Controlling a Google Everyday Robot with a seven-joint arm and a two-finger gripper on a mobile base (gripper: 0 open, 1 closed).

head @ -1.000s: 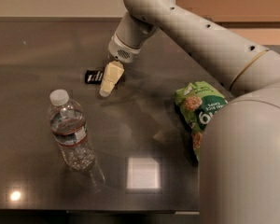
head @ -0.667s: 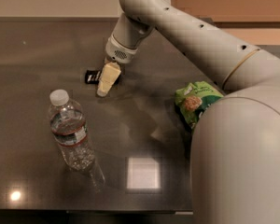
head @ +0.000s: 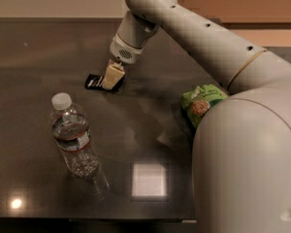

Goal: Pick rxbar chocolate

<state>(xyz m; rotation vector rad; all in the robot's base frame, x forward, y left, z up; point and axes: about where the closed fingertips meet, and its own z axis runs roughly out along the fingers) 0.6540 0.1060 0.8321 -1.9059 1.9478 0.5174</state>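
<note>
Gripper [head: 111,77] has edged closer, now over the rxbar chocolate [head: 93,82].

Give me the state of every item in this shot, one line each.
rxbar chocolate: lying flat on the table, right end covered by the pincer.
pincer: lowered onto the bar's right end.
water bottle: upright, cap on, standing apart from the bar.
green snack bag: resting on the table, partly hidden behind the arm.
</note>
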